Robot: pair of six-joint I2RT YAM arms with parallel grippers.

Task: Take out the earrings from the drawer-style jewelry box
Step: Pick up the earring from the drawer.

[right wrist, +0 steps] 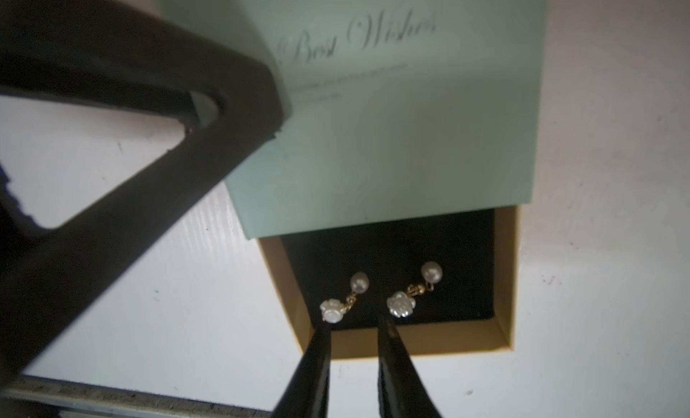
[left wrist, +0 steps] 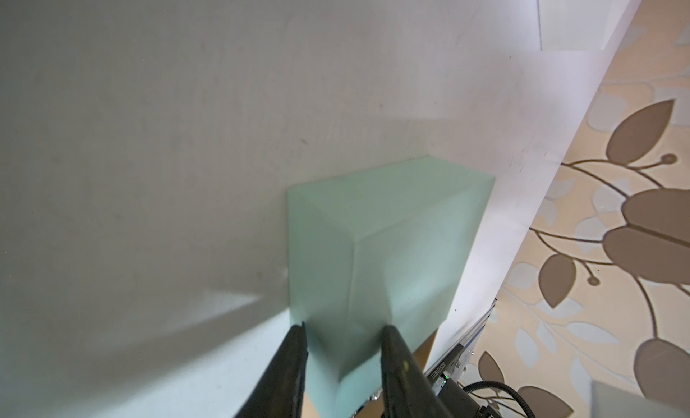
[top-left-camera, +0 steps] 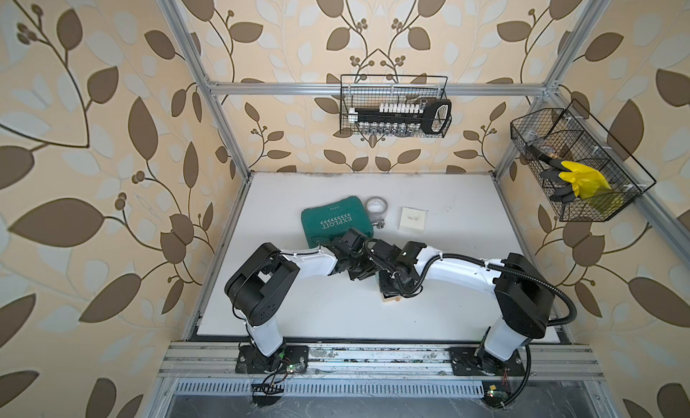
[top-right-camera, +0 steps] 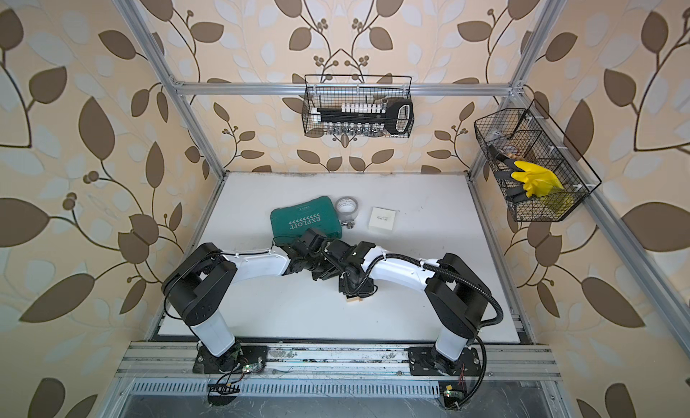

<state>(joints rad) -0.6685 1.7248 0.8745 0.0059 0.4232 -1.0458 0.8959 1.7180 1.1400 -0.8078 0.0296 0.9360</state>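
Observation:
The jewelry box (right wrist: 403, 110) is a mint-green sleeve printed "Best Wishes", with a tan drawer (right wrist: 506, 285) slid partly out. On the drawer's black pad lie two earrings, one (right wrist: 345, 296) beside the other (right wrist: 414, 289), each a pearl, a gold link and a white flower. My right gripper (right wrist: 354, 327) hovers over the drawer's front rim, open by a narrow gap; one fingertip (right wrist: 324, 336) sits just under a flower. My left gripper (left wrist: 343, 334) is closing on a corner of the sleeve (left wrist: 392, 229). In both top views the wrists hide the box, except the drawer end (top-left-camera: 391, 299) (top-right-camera: 354, 299).
At the back of the white table (top-left-camera: 448, 304) lie a green tool case (top-left-camera: 336, 220), a tape roll (top-left-camera: 377, 207), a metal bolt-like fitting (top-left-camera: 379, 223) and a cream square box (top-left-camera: 413, 219). Wire baskets (top-left-camera: 395, 106) (top-left-camera: 575, 166) hang on the walls.

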